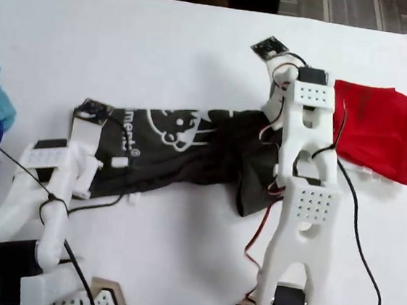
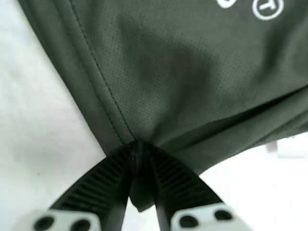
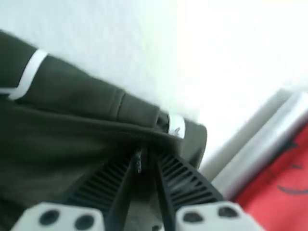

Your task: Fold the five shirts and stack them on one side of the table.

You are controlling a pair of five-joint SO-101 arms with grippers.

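On your white counter (image 1: 164, 46), left hand (image 2: 139, 145) and right hand (image 3: 140, 158) each pinch the dark shirt (image 1: 181, 157); red shirt (image 1: 377, 131) lies nearby.

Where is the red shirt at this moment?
In the high view the red shirt lies folded on the table's right side, next to the right arm, with the dark shirt beyond that arm.
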